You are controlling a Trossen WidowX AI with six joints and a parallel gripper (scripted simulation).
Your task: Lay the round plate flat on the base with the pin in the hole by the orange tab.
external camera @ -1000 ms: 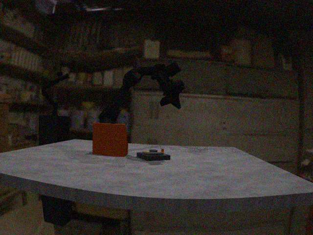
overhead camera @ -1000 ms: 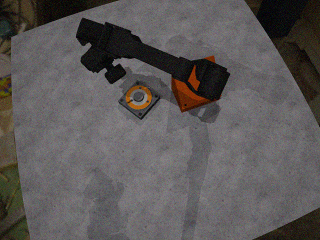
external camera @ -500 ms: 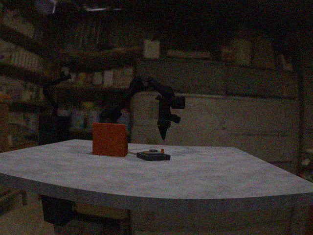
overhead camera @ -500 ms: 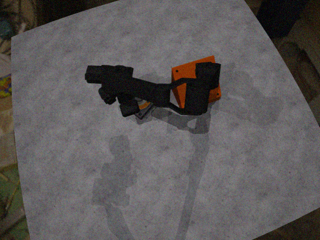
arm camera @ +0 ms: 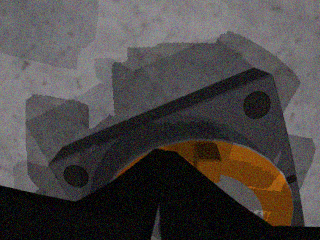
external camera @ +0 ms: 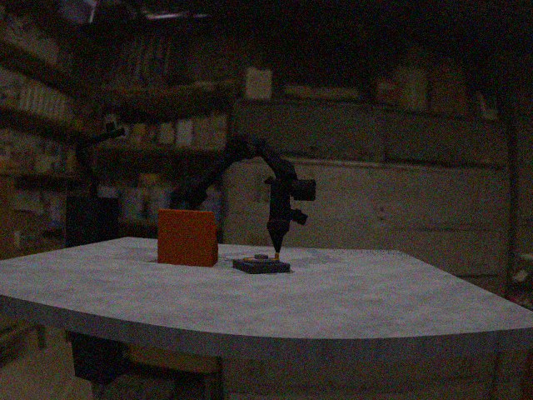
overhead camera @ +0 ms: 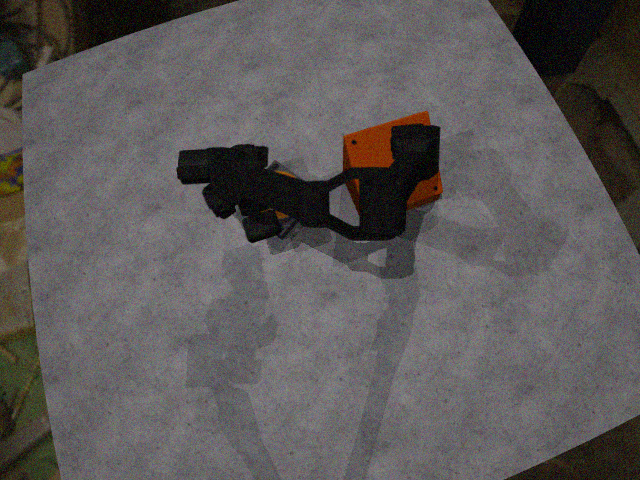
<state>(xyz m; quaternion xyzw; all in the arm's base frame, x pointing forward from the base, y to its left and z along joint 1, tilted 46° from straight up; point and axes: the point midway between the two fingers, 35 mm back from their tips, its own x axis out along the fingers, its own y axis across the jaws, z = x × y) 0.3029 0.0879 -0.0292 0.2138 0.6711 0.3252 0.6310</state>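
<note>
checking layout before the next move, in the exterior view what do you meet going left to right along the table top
orange block → dark square base carrying the round plate → shut gripper, pointing straight down with its tip at the plate's right edge

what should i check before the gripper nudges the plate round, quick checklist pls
1. Gripper shut with nothing held: ok.
2. Gripper tip down at the orange tab: ok; actual contact: cannot tell.
3. Plate sits over the base: ok.
4. Plate lying flat: cannot tell.
5. Pin inside the hole by the tab: cannot tell, hidden behind the fingers.
6. Orange block stands apart from the base: ok.
</note>
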